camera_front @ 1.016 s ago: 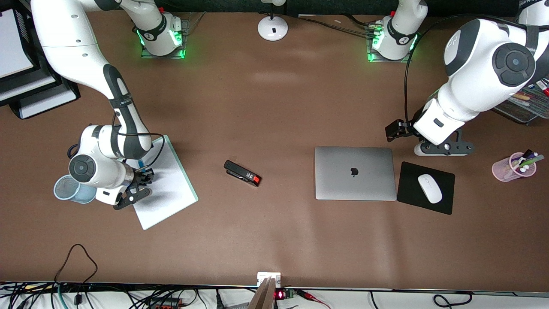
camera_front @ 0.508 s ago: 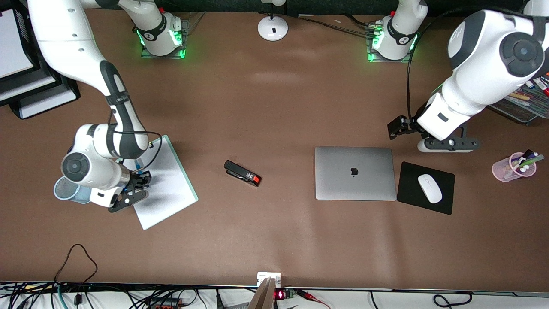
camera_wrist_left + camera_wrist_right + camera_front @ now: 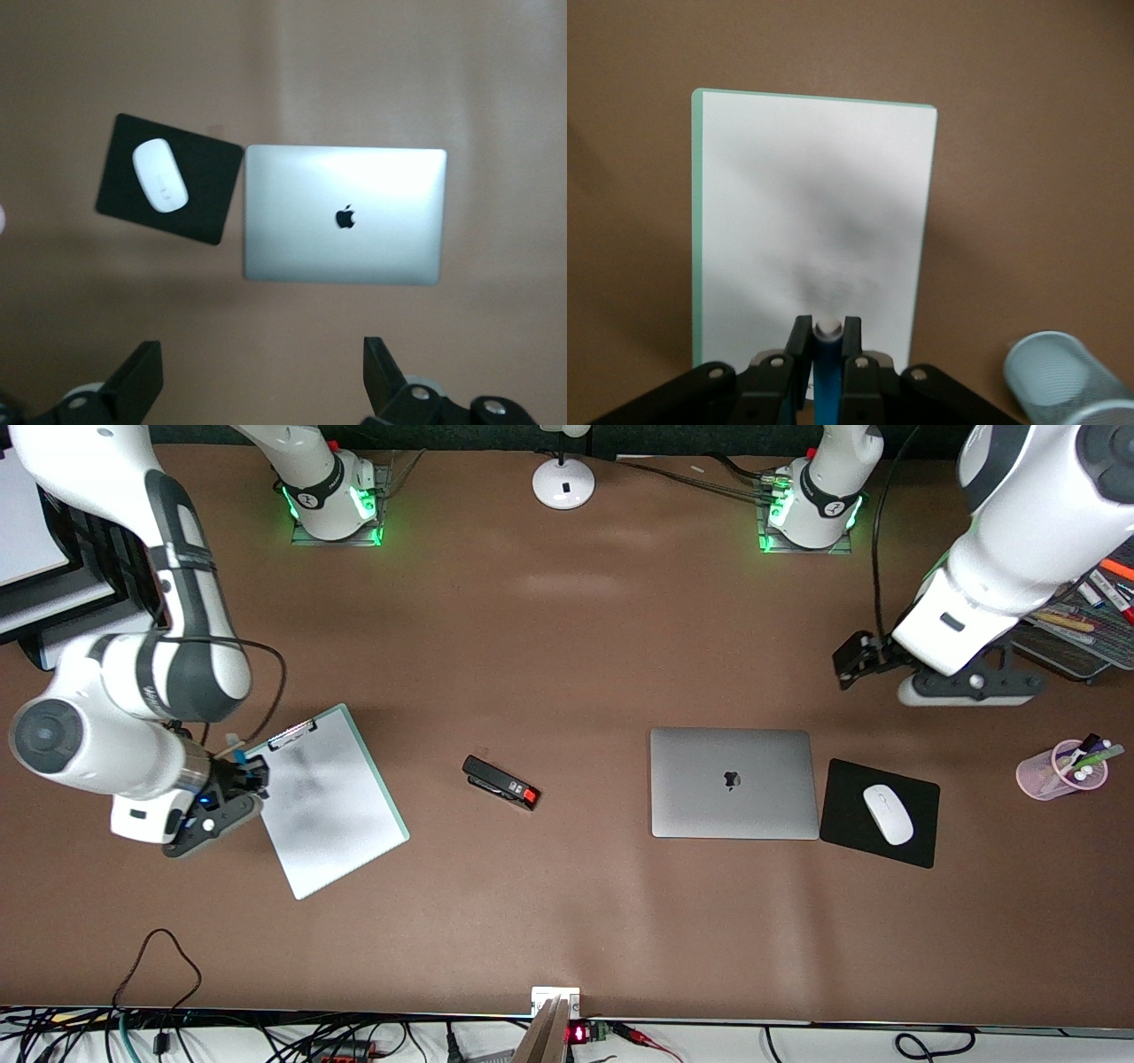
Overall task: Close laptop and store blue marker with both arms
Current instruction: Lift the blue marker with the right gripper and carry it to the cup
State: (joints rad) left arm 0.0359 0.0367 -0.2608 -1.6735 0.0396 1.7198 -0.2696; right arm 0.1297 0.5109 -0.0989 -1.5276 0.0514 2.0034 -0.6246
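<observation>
The laptop (image 3: 733,782) lies closed on the table, silver lid up with the dark logo showing; it also shows in the left wrist view (image 3: 345,215). My right gripper (image 3: 239,769) is shut on the blue marker (image 3: 238,758) and holds it in the air over the clip-end edge of a clipboard. In the right wrist view the marker (image 3: 827,372) sits between the shut fingers of the right gripper (image 3: 827,326), white end at the tips. My left gripper (image 3: 967,684) is open and empty, over bare table between the laptop and the left arm's base (image 3: 261,354).
A mint-edged clipboard (image 3: 328,802) with white paper lies under the right gripper. A light-blue mesh cup (image 3: 1063,372) stands beside it. A black stapler (image 3: 500,782), a black mouse pad (image 3: 850,824) with a white mouse (image 3: 888,814), a pink pen cup (image 3: 1061,771) and a mesh tray (image 3: 1076,646) are on the table.
My right gripper has lifted the blue marker off the clipboard and moved toward the right arm's end of the table. My left gripper has moved away from the laptop toward its base.
</observation>
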